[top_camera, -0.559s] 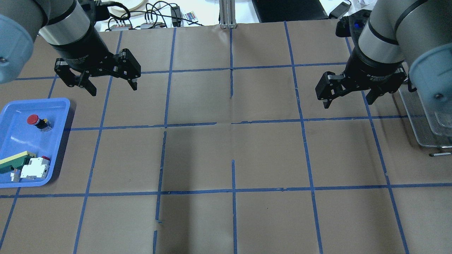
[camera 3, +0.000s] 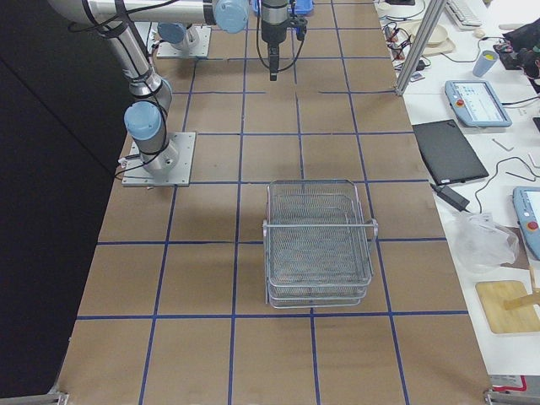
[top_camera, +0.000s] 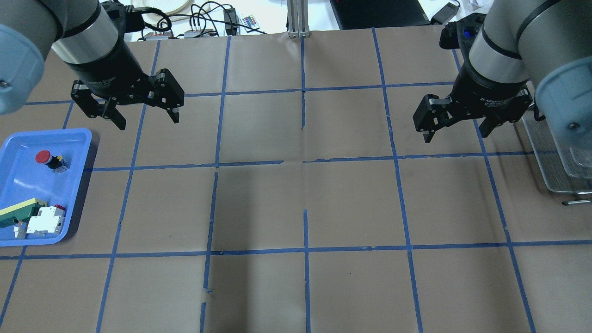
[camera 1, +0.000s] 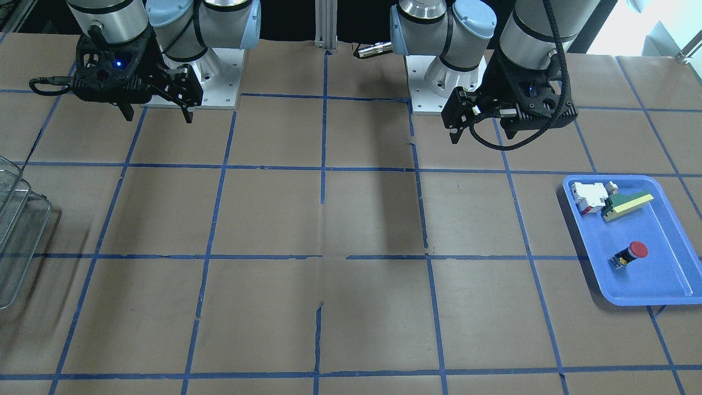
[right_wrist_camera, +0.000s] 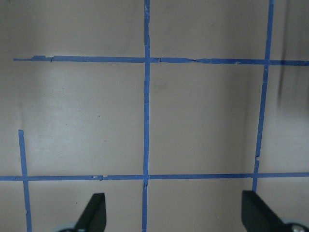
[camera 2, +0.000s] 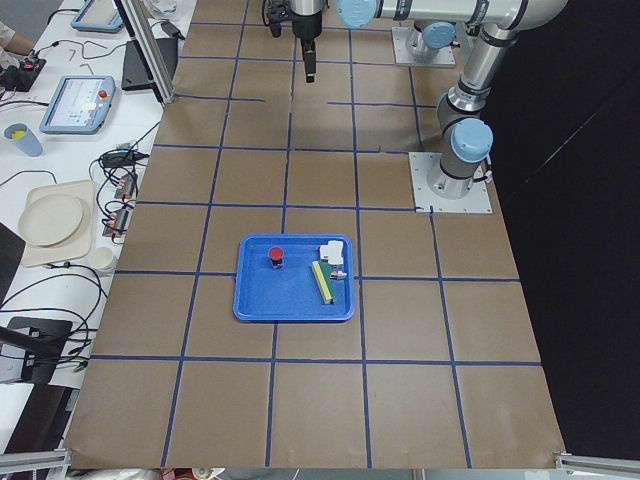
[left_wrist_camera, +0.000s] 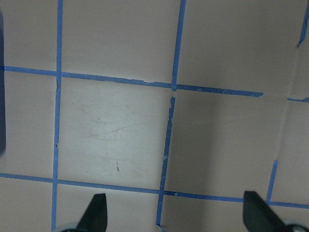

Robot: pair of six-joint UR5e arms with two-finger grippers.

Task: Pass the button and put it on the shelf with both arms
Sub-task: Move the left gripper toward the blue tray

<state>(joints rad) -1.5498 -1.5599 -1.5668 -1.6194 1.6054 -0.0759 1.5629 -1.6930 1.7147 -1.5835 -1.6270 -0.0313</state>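
1. The small push button [top_camera: 44,157], with a round red cap and a black body ringed in yellow, lies on its side in a shallow blue plastic tray [top_camera: 27,185] at the robot's left end of the counter [top_camera: 351,203], which is covered in brown paper with a grid of blue tape.
2. In the front-facing view the button [camera 1: 630,255] lies alone in the middle of the tray [camera 1: 658,274], touching nothing else.
3. A white-and-red block [top_camera: 45,220] and a green-and-yellow wedge [top_camera: 18,211] lie side by side at the tray's other end, well apart from the button.
4. The silver wire-mesh shelf [camera 3: 319,245], tiered and basket-like, stands at the robot's right end of the counter. Only part of it shows at the edge of the overhead view [top_camera: 550,157].
5. The left claw [top_camera: 148,121] hangs above bare counter near the tray, but not over it. Its fingers are spread wide and hold nothing.
6. The left wrist view shows the two fingertips of the left claw [left_wrist_camera: 176,215] far apart, with only taped paper between them.
7. The right claw [top_camera: 455,135] hangs above the counter just beside the shelf, also wide and empty. Its wrist view [right_wrist_camera: 174,212] shows the same broad gap over the tape grid.
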